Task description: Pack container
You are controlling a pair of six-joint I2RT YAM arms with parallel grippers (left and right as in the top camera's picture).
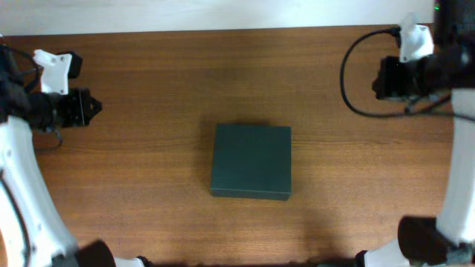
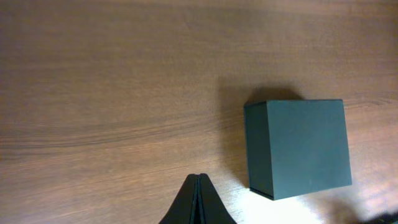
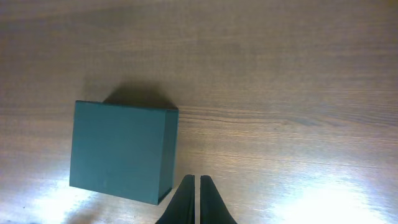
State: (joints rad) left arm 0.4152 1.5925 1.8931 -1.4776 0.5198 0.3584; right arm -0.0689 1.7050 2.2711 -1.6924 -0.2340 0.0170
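The container [image 1: 251,161] is a dark green-black rectangular box with its lid shut, standing in the middle of the wooden table. It also shows in the left wrist view [image 2: 298,148] and in the right wrist view [image 3: 122,151]. My left gripper [image 1: 95,106] is shut and empty, well to the left of the box and farther back; its fingertips show in the left wrist view [image 2: 198,177]. My right gripper [image 1: 377,80] is shut and empty, far to the right of the box and farther back; its fingertips show in the right wrist view [image 3: 194,178].
The wooden table [image 1: 148,178] runs across the whole view, with a pale wall strip along the back edge. A black cable [image 1: 349,81] loops off the right arm. The arm bases stand at the front left and front right corners.
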